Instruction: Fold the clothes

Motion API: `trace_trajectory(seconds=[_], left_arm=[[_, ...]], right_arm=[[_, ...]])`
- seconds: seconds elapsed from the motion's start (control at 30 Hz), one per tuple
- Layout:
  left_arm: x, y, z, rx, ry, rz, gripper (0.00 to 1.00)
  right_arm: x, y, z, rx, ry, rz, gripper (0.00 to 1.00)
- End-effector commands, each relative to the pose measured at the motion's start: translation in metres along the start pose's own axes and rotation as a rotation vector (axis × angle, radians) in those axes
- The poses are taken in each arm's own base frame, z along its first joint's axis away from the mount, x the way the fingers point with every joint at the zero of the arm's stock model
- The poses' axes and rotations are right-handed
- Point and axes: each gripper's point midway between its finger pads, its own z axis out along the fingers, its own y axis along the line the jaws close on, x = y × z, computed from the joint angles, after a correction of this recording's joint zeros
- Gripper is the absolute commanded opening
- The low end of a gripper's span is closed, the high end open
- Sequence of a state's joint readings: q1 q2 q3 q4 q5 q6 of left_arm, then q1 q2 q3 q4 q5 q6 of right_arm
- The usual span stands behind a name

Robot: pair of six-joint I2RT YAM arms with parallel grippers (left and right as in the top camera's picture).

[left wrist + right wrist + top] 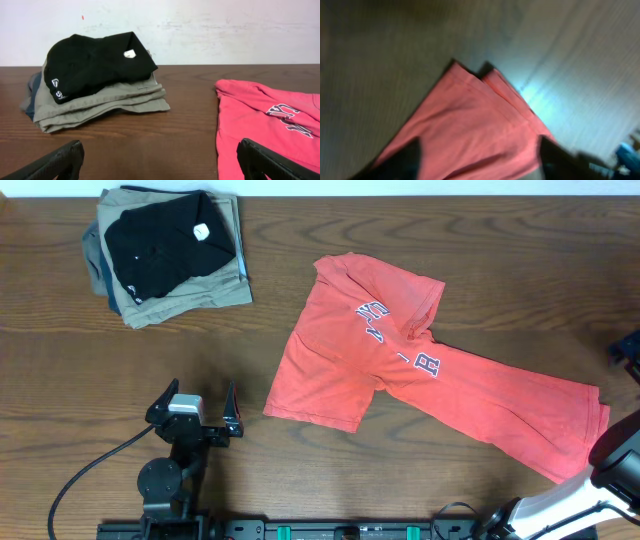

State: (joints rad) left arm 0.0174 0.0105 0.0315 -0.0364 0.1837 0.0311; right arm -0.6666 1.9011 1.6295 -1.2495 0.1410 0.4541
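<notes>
Right pincer (477, 161), spread wide over the T-shirt (400, 360) hem, may pinch one layer only; left pincer (197, 412) idles wide.

Matt red-orange cloth T-shirt (440, 375) lies on a dark, smooth wood-grain table (300, 470) beside folded cloth garments (170, 250).

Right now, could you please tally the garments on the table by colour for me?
Red-orange T-shirt: 1
Black folded garment: 1
Khaki folded garment: 1, as far as the layers let me tell
Blue folded garment: 1, mostly hidden at the bottom of the stack
Total: 4
</notes>
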Motion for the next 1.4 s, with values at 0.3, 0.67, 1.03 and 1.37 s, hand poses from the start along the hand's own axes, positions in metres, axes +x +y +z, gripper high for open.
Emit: trace_trajectory(seconds=[0.3, 0.67, 1.03, 1.37], left_arm=[[0.015, -0.001, 0.002, 0.008, 0.035, 0.009, 0.98], [0.015, -0.001, 0.002, 0.008, 0.035, 0.009, 0.98], [0.015, -0.001, 0.002, 0.008, 0.035, 0.009, 0.98], [0.015, -0.001, 0.002, 0.008, 0.035, 0.009, 0.98]], right_arm=[[-0.01, 0.015, 0.028, -0.057, -0.041, -0.142, 0.65], [0.004, 0.024, 0.084, -0.041, 0.1, -0.259, 0.63], [0.005, 0.026, 0.106, -0.022, 0.129, -0.276, 0.57], [0.006, 0.025, 0.107, -0.022, 0.132, -0.28, 0.36]])
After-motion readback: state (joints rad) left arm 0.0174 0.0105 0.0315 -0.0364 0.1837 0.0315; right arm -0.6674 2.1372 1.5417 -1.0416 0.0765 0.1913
